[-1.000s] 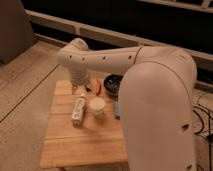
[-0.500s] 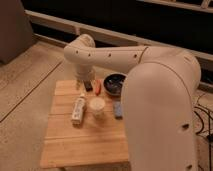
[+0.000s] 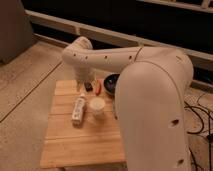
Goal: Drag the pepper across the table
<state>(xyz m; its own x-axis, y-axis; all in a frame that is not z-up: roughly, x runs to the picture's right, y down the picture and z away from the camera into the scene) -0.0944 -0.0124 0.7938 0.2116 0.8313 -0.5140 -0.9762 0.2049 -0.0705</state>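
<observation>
Jaws spread, the gripper (image 3: 84, 88) hangs at 9 o'clock of the pepper (image 3: 98, 86), which it should straddle low before dragging.

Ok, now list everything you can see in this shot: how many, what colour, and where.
table: one, light wooden slats, centre of view
pepper: one, orange-red, far end of the table, beside the bowl
bowl: one, dark, far end, partly behind the arm
bottle: one, white, lying on its side mid-table
round container: one, white, next to the bottle
cables: several, black, on the floor at the view's right
arm: one, white, fills the right of the view, reaching over the table
claw: one, pale and dark, open, well above the far end, close beside the pepper, holding nothing
</observation>
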